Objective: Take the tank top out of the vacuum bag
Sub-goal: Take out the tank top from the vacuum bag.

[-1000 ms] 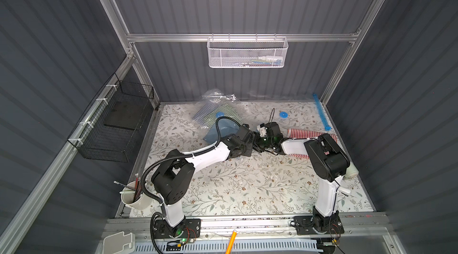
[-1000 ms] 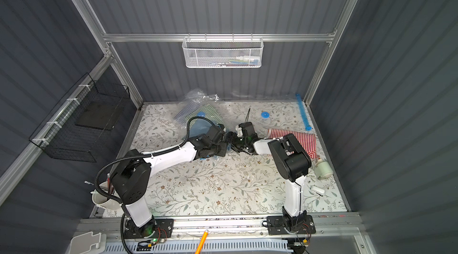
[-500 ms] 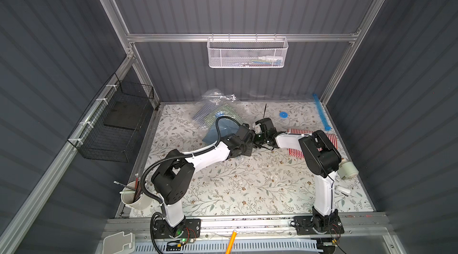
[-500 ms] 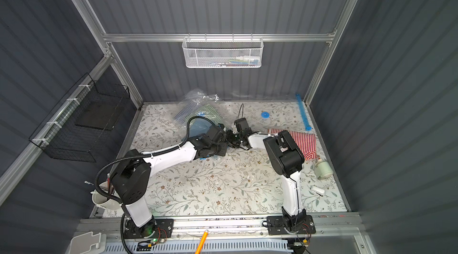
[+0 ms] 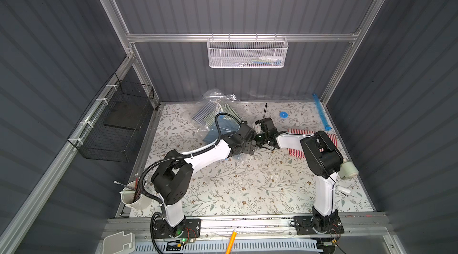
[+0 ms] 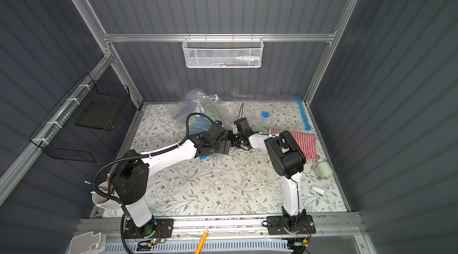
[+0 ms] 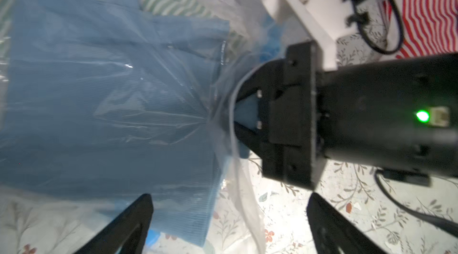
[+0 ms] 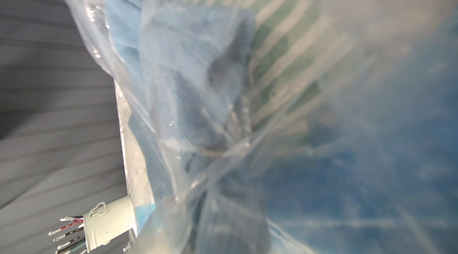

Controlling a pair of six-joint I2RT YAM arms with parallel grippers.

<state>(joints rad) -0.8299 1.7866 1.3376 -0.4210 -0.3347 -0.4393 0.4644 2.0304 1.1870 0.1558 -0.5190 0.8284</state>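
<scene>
Tank top (image 7: 99, 106), blue, lies inside the clear vacuum bag (image 5: 218, 98) toward the back of the flowered table (image 5: 247, 185), striped clothes (image 5: 204, 114) packed beside it. A red striped garment (image 5: 330, 138) lies apart on the right. Both arms meet at the bag's mouth near the table's middle. The left gripper (image 7: 230, 218) hovers there, fingers spread wide, holding nothing. The right gripper (image 7: 233, 110) pokes into the opening, fingers pinched together on a fold of the blue cloth.

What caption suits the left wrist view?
Right gripper, inside the mouth of the vacuum bag, closed on the blue tank top; left gripper open beside it.
</scene>
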